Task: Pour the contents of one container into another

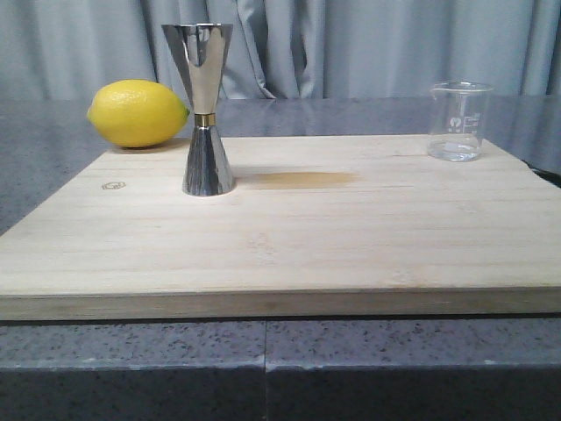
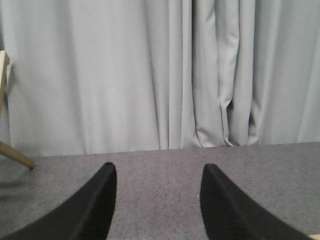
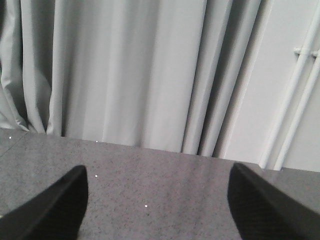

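The left (image 2: 157, 200) gripper is part open, the right gapes wide, and both hold nothing, the beaker (image 1: 458, 121) stands far right on the board (image 1: 280, 246), the jigger (image 1: 204, 110) far left; its narrow base could tip if nudged

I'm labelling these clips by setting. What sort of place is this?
Probably a staged kitchen or bar counter: a wooden cutting board on a speckled grey stone countertop, holding a steel jigger and glass beaker, a lemon beside it. The grey curtain suggests a lab.
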`<state>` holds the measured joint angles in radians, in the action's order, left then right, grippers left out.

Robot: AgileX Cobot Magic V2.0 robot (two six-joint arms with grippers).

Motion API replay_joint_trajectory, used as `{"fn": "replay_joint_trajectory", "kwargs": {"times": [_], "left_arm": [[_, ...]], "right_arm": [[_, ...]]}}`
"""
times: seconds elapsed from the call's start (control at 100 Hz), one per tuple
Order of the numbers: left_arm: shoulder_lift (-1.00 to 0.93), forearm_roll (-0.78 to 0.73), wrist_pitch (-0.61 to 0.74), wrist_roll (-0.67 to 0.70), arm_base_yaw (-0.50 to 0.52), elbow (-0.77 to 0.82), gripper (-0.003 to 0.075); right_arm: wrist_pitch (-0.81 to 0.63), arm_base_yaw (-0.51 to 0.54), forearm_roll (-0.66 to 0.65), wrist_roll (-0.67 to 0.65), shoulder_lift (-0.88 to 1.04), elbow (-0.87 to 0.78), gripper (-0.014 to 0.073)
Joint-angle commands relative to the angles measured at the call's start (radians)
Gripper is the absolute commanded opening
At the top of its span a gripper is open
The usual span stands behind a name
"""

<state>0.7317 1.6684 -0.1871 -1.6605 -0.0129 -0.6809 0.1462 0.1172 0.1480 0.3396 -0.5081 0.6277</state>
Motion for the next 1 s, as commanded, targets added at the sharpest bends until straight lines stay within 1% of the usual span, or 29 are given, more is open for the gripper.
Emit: {"fn": "replay_joint_trajectory", "kwargs": {"times": [0.0, 0.13, 0.23, 0.42, 0.51, 0.62, 0.71, 0.87, 0.99], "left_arm": [[-0.042, 0.017, 0.027, 0.011, -0.009, 0.022, 0.0357], [-0.086, 0.017, 0.035, 0.011, -0.009, 0.084, 0.0357], [-0.096, 0.017, 0.035, 0.011, -0.009, 0.109, 0.0357], [-0.096, 0.017, 0.027, 0.011, -0.009, 0.11, 0.0357], [-0.096, 0.017, 0.017, 0.011, -0.009, 0.11, 0.0357], [-0.096, 0.017, -0.014, 0.011, -0.009, 0.11, 0.0349], [-0.096, 0.017, -0.025, 0.011, -0.009, 0.11, 0.0293], [-0.096, 0.017, -0.025, 0.011, -0.009, 0.11, 0.0126], [-0.096, 0.019, -0.027, 0.011, -0.009, 0.11, 0.0011]], "right_arm": [[-0.02, 0.005, 0.003, 0.008, 0.006, 0.037, 0.0529], [0.021, 0.005, 0.056, 0.008, 0.019, 0.037, 0.0529], [0.029, 0.005, 0.054, 0.008, 0.025, 0.037, 0.0529], [0.004, 0.005, 0.04, 0.008, 0.025, 0.037, 0.0528], [0.002, 0.005, 0.04, 0.01, 0.025, 0.037, 0.0486], [0.008, 0.005, 0.04, 0.018, 0.03, 0.037, 0.039], [0.01, 0.005, 0.038, 0.019, 0.03, 0.037, 0.0305], [0.006, 0.005, 0.038, 0.019, 0.032, 0.037, 0.017], [0.006, 0.005, 0.038, 0.019, 0.032, 0.037, 0.0095]]}}
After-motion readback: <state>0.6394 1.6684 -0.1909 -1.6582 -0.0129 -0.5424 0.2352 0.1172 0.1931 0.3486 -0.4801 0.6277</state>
